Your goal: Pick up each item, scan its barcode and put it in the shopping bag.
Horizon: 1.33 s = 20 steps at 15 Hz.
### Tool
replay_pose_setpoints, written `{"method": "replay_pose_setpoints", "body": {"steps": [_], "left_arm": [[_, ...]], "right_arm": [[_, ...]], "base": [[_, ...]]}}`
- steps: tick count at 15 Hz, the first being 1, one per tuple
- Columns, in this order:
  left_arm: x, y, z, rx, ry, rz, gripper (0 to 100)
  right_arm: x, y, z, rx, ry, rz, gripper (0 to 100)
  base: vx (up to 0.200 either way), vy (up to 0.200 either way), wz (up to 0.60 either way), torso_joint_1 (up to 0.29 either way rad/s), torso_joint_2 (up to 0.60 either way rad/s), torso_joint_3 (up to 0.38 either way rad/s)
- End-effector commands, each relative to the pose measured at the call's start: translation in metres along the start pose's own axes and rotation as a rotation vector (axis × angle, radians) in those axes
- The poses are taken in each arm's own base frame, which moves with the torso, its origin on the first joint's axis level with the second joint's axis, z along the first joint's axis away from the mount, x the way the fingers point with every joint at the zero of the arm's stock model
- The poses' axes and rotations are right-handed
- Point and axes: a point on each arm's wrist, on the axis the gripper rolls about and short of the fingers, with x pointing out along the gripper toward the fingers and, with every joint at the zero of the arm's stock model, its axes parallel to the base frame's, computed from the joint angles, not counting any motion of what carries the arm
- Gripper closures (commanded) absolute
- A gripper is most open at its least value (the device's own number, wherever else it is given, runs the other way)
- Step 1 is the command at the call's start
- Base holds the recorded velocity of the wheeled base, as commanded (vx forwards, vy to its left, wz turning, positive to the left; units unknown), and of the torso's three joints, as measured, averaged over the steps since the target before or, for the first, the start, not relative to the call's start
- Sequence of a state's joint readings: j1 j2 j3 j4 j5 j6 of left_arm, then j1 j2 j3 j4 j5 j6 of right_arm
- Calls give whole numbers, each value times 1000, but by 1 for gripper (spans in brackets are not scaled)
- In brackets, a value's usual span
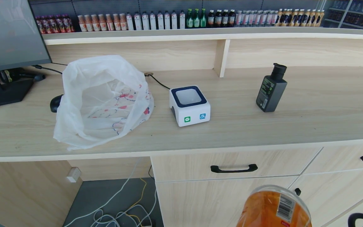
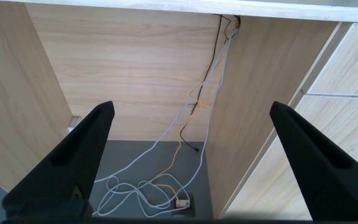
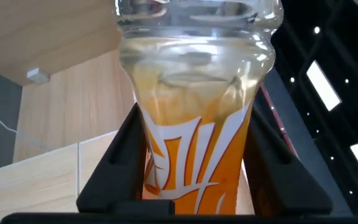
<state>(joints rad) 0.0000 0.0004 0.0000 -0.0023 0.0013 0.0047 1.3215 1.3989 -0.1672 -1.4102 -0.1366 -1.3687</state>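
Two items for scanning show in the head view. A dark bottle (image 1: 271, 89) with a black flip cap stands upright on the wooden counter (image 1: 295, 126), well to the right of the scanner (image 1: 189, 105). An orange drink bottle (image 1: 274, 208) sits at the lower edge of the view, in front of the drawer fronts and below counter level, with its barcode strip facing the camera. The scanner is a white box with a blue-framed window on top, mid-counter. Left of it the white plastic shopping bag (image 1: 102, 101) stands with its mouth open, near the scanner but not touching it. A black mouse (image 1: 55, 103) lies against the bag's left side, and a monitor (image 1: 8, 31) stands at far left. A row of drink bottles (image 1: 184, 19) lines the back shelf.

Left wrist view: left gripper (image 2: 191, 168) has its jaws spread wide with nothing between them. It points into the recess under the counter, where loose cables (image 2: 185, 137) hang down to the grey floor.

Right wrist view: right gripper (image 3: 194, 180) is clenched on the orange drink bottle (image 3: 194, 124). Its black fingers (image 3: 123, 162) press the labelled part from both sides, and the clear upper part rises beyond them.
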Motion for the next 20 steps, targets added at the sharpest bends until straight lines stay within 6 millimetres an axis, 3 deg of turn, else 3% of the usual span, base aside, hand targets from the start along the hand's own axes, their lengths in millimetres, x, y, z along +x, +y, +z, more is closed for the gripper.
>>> {"method": "replay_pose_setpoints", "body": {"steps": [1,6,8,15,17,20], "left_arm": [[0,0,0,0,-1,0,0],[0,0,0,0,-1,0,0],[0,0,0,0,-1,0,0],[0,0,0,0,-1,0,0],[0,0,0,0,-1,0,0],[0,0,0,0,-1,0,0]], "right_arm": [[-4,2,-3,88,13,6,100],[-18,-9,-10,509,32,-58,100],[-11,-6,-10,635,37,-42,100],[14,-21,-37,672,112,-145,100],[19,-29,-45,764,135,-205,100],[43,-56,-52,837,168,-394,100]], "base": [[0,0,0,0,0,0],[0,0,0,0,0,0],[0,0,0,0,0,0],[0,0,0,0,0,0],[0,0,0,0,0,0],[0,0,0,0,0,0]]}}
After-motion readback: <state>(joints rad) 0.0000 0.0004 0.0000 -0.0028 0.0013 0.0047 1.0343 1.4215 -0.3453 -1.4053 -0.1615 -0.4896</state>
